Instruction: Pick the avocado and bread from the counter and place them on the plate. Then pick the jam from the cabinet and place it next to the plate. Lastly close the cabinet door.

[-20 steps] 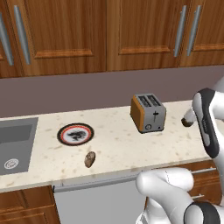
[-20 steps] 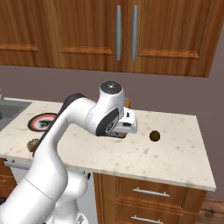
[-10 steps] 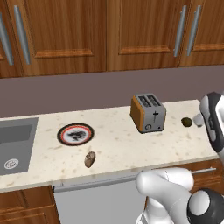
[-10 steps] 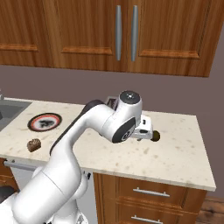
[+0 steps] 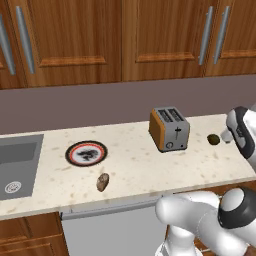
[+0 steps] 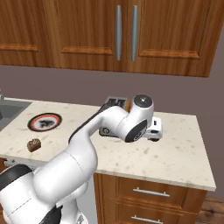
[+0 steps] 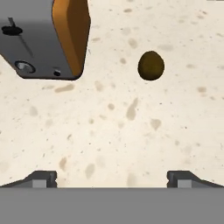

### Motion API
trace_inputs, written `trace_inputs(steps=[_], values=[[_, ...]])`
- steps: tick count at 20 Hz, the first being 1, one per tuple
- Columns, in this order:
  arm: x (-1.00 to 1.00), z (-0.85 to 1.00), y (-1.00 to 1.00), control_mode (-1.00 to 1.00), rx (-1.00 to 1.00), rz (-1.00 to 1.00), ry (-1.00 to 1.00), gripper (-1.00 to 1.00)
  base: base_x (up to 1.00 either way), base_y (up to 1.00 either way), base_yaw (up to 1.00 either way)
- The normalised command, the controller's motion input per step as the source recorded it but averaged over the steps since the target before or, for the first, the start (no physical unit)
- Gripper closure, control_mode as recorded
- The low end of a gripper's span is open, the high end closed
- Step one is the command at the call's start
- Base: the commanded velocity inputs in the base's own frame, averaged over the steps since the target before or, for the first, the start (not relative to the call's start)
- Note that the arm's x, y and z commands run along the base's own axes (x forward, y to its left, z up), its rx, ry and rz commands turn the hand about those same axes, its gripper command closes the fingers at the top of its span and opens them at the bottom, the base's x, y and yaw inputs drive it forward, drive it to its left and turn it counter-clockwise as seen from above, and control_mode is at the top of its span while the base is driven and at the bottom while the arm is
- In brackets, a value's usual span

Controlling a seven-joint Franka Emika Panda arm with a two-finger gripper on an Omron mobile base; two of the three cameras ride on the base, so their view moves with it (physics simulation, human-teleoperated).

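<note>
While the sink [image 5: 17, 162] filled the worktop's [image 5: 135, 170] left end, the plate [image 5: 86, 153] lay just right of it, near the middle depth. The bread [image 5: 102, 182] sat close to the front edge, slightly right of the plate and apart from it. The toaster [image 5: 169, 128] stood toward the back edge. The avocado [image 5: 213, 139] rested near the right end, right of the toaster. The hand [image 7: 111, 178] hovered over bare worktop, fingers spread wide, empty, the avocado [image 7: 151, 65] ahead.
</note>
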Motion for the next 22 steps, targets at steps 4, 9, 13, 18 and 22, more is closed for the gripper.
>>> trace_inputs(steps=[4, 9, 13, 18, 22], values=[[0.63, -0.31, -0.21, -1.0, 0.0, 0.0, 0.0, -1.0, 0.0, 0.0, 0.0], [0.55, -0.37, -0.12, -1.0, 0.0, 0.0, 0.0, -1.0, 0.0, 0.0, 0.0], [0.51, -0.37, -0.11, -1.0, 0.0, 0.0, 0.0, -1.0, 0.0, 0.0, 0.0], [0.47, -0.31, -0.1, -1.0, 0.0, 0.0, 0.0, -1.0, 0.0, 0.0, 0.0], [0.36, -0.17, -0.14, -1.0, 0.0, 0.0, 0.0, -1.0, 0.0, 0.0, 0.0]])
